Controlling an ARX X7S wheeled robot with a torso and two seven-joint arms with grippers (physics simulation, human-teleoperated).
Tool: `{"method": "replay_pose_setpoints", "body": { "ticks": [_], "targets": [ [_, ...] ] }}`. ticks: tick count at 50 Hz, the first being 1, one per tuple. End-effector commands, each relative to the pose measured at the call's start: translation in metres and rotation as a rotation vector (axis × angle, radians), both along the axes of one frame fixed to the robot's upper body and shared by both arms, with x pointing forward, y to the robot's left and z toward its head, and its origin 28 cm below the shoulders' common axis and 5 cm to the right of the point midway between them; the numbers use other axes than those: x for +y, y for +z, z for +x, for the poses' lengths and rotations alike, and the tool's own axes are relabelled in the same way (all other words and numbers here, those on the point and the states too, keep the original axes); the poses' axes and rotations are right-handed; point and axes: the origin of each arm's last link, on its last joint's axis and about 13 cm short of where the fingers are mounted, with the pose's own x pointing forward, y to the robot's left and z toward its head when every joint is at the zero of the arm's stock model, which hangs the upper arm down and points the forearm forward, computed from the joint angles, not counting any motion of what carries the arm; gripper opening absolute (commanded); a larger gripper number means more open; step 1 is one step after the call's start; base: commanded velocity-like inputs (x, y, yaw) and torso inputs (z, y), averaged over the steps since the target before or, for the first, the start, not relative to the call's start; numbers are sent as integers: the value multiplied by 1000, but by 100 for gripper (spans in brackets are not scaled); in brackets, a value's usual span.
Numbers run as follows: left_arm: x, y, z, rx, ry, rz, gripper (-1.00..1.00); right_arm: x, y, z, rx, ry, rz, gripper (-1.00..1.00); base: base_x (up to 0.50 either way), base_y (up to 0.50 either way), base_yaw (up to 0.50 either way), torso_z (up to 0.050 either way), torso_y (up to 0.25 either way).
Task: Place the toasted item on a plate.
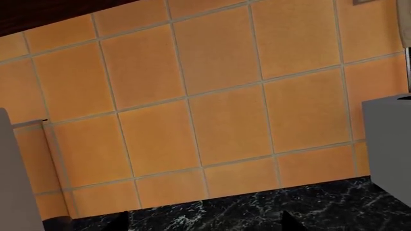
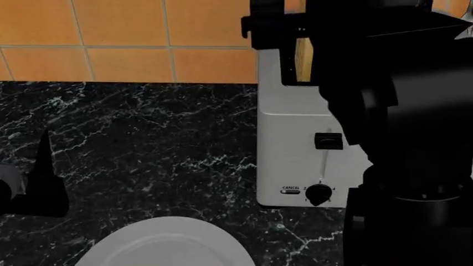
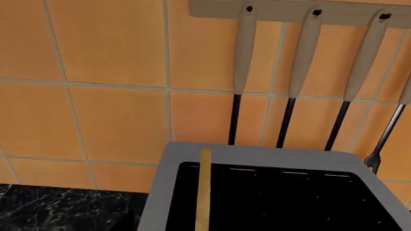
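Right end effector (image 2: 292, 33), black and bulky, hangs over the silver-white toaster (image 2: 292, 149); whether it grips anything cannot be told. Left end effector (image 2: 41, 177) sits low over the black marble counter (image 2: 148, 138), and its opening cannot be judged either. Standing upright in a toaster slot is the toasted item (image 3: 204, 192), seen edge-on as a thin golden strip. Nearer the robot lies the white plate (image 2: 166, 246). Utensils (image 3: 292, 72) hang on the orange tiled wall (image 1: 212, 96).

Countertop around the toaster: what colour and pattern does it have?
Black with white marble-like veining; the countertop shows best in the head view.
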Motion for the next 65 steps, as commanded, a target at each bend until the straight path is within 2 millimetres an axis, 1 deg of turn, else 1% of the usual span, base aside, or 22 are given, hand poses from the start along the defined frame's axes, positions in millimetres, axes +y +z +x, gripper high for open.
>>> {"method": "replay_pose_setpoints", "body": {
  "ticks": [1,7,16,26,35,44,52,58,65],
  "targets": [
    [1,1,-1,-3,0,-4,100,0,-4,11,54,-6,-1,100,0,0,0,0,0],
    [1,2,-1,-5,0,-2,100,-2,-5,17,61,-17,1,100,0,0,0,0,0],
    [1,2,-1,-5,-1,-1,100,-7,-13,22,88,-44,4,100,0,0,0,0,0],
    [2,2,-2,-5,0,0,100,-5,-23,27,105,-26,11,100,0,0,0,0,0],
    [2,3,-3,-6,-1,2,100,-2,-25,31,112,-10,1,100,0,0,0,0,0],
    [2,3,-3,-7,1,1,100,0,-27,39,124,-6,-7,100,0,0,0,0,0],
    [3,3,-4,-7,1,-1,100,0,-34,46,143,-16,-1,100,0,0,0,0,0],
    [3,4,-3,-6,2,1,100,0,-35,49,149,-17,6,100,0,0,0,0,0],
    [3,3,-4,-5,2,2,100,1,-41,51,162,-10,8,100,0,0,0,0,0]
  ]
}}
